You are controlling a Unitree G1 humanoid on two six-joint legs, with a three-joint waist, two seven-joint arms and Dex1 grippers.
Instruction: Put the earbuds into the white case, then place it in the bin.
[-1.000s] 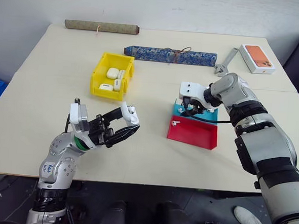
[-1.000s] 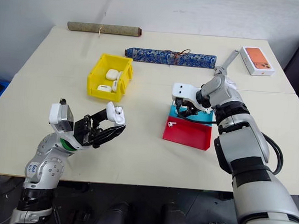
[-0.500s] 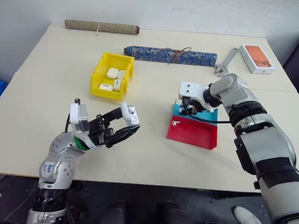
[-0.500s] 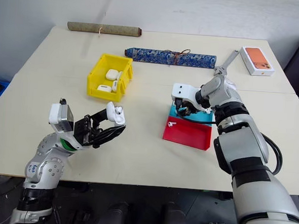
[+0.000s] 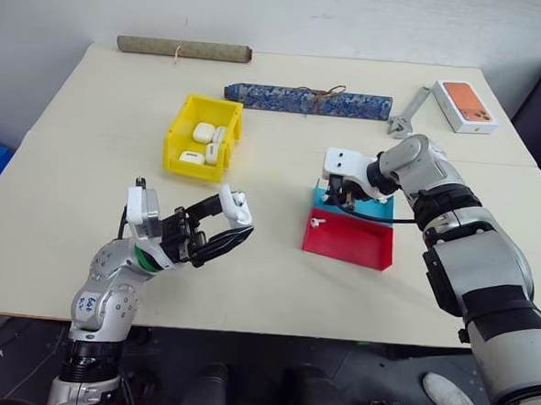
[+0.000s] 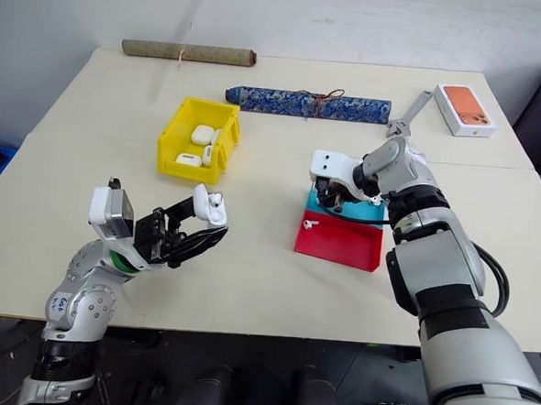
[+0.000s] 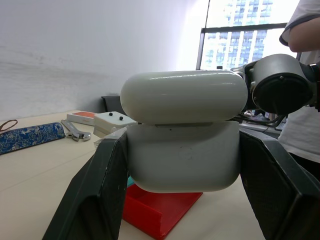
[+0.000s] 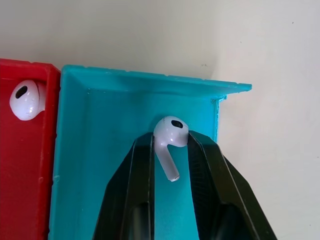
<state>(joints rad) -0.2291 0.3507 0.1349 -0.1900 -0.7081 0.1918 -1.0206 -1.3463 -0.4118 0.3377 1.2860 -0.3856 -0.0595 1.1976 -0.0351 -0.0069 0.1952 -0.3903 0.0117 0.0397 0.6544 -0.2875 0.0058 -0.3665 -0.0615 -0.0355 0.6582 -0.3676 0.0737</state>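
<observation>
The left gripper (image 5: 228, 220) holds the case (image 5: 235, 206) up off the worktop (image 5: 275, 276), lid ajar, ready to be filled; the right gripper (image 8: 170, 150) pinches an earbud (image 8: 169, 137) narrowly over the blue tray half (image 8: 105, 150); the bin (image 5: 204, 136) waits beyond.

The left gripper (image 5: 230, 224) holds the white case (image 5: 236, 206) above the table (image 5: 275, 285).

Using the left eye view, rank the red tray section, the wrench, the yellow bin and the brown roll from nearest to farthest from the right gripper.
From the right gripper, over the blue tray section:
1. Red tray section, just in front of it.
2. Wrench, behind it.
3. Yellow bin, to its left.
4. Brown roll, at the far left table edge.
</observation>
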